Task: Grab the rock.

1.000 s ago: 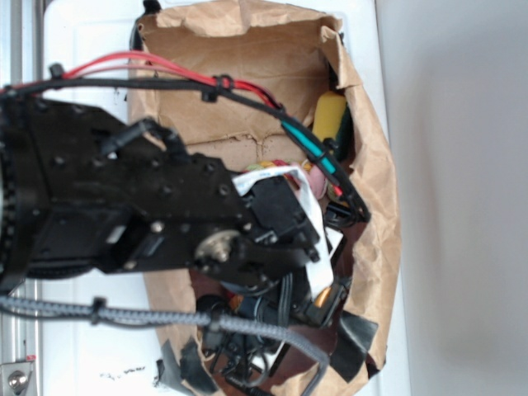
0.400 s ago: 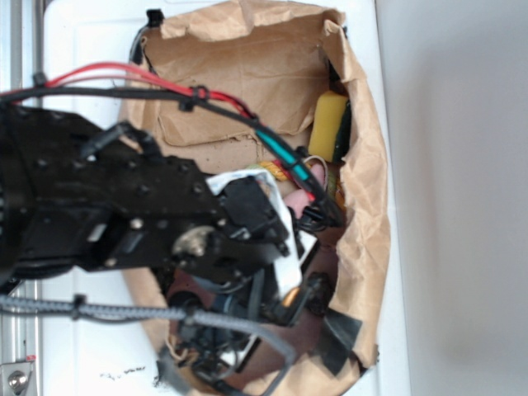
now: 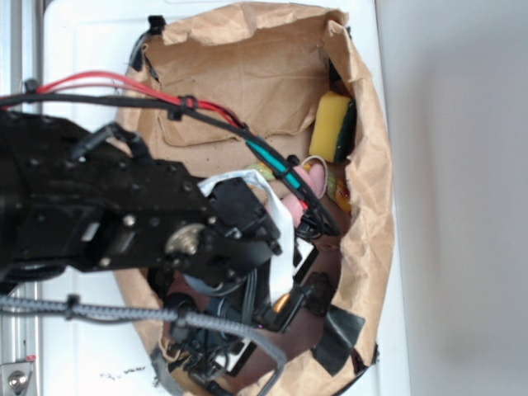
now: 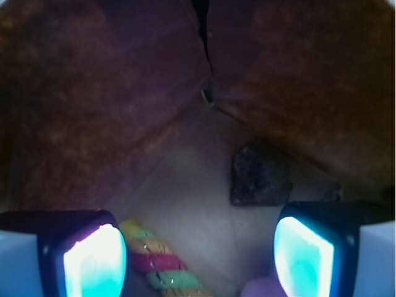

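Note:
The rock (image 4: 260,174) is a small dark, rough, lumpy stone lying on the paper bag's floor; it shows only in the wrist view, just beyond my right fingertip. My gripper (image 4: 198,257) is open and empty, its two glowing pads wide apart, down inside the brown paper bag (image 3: 247,74). A multicoloured twisted plush horn (image 4: 159,263) lies between the pads near the left one, and a pink plush bit (image 4: 263,288) sits by the right pad. In the exterior view the black arm (image 3: 124,214) hides the rock and the gripper.
A yellow-green sponge (image 3: 332,125) leans against the bag's right wall. The pink plush (image 3: 309,183) shows beside the arm's cables. The bag's brown walls (image 4: 93,93) close in on both sides, meeting at a crease ahead. White surface surrounds the bag.
The arm has drawn back to the left and downward in the exterior view, uncovering more of the sponge, the pink plush and the bag's interior.

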Motion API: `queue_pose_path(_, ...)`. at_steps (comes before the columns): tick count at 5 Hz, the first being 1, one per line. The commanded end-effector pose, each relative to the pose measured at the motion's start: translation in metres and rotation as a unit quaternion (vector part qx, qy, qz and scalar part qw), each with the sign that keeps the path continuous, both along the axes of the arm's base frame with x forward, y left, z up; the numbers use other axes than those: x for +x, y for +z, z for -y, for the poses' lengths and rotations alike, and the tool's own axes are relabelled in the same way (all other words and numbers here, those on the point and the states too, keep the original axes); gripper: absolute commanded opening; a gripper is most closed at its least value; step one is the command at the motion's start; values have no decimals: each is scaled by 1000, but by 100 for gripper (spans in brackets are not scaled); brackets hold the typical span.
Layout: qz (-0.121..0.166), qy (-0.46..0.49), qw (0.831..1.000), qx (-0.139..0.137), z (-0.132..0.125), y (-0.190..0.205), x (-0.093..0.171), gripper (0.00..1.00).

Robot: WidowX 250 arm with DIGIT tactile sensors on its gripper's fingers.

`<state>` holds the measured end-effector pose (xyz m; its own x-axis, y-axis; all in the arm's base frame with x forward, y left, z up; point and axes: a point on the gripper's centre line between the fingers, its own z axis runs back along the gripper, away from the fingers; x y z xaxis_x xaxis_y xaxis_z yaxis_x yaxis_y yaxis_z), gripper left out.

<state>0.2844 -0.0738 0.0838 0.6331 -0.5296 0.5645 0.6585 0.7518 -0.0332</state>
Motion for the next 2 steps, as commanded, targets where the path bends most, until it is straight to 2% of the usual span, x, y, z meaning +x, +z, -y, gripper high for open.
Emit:
queue_pose_path(1,39,8,999,-3,5,12,21,100)
queue_pose_path(2,46,24,999,-1,0,14,33,100)
